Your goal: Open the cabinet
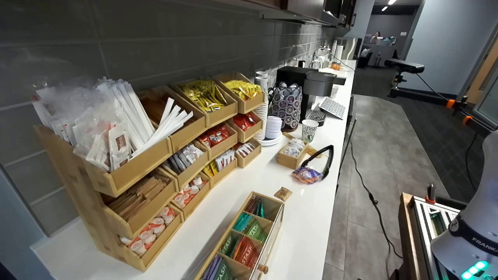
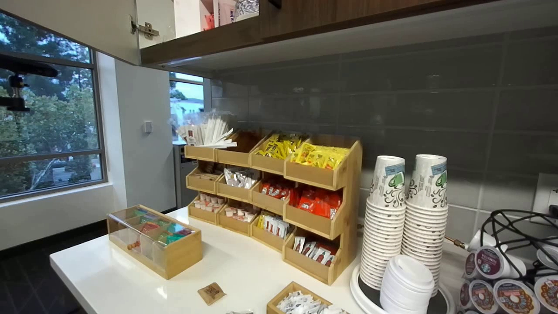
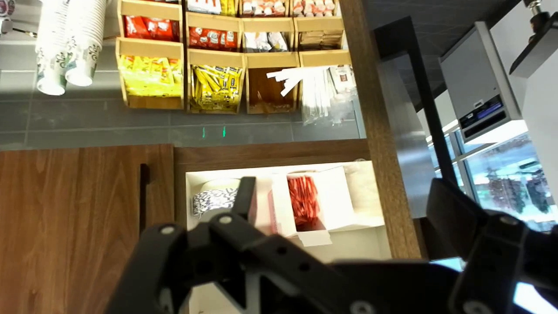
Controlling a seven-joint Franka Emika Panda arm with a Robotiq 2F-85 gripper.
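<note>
"Wrist view first: what has the gripper (image 3: 344,203) got?"

"Nothing. Its fingers (image 3: 245,196) stand wide apart, and the edge of the door (image 3: 377,109) shows in the gap between them. Whether either one touches it, I can't tell. Both exterior views leave the gripper out."

"And the cabinet (image 2: 200,45)?"

"Up over the counter (image 2: 244,270), above the condiment rack (image 2: 352,183). In an exterior view its door stands swung out on the hinge (image 2: 148,30), inner face showing. I'd call the opening mostly done — what's left is a bit more swing or a clean exit."

"Suppose I want more swing?"

"Bring the finger on the cabinet side flat against that face, near the free edge and well away from the hinge; that ought to take the least force. Follow the door's arc instead of hauling straight, and don't pinch the panel."

"And leaving?"

"Back out along the door until both fingertips are past its edge, then turn. Go sideways too soon and the outer finger could sweep it closed. Mind the opened box (image 3: 336,198) inside, too — reach no deeper than you need."
</note>
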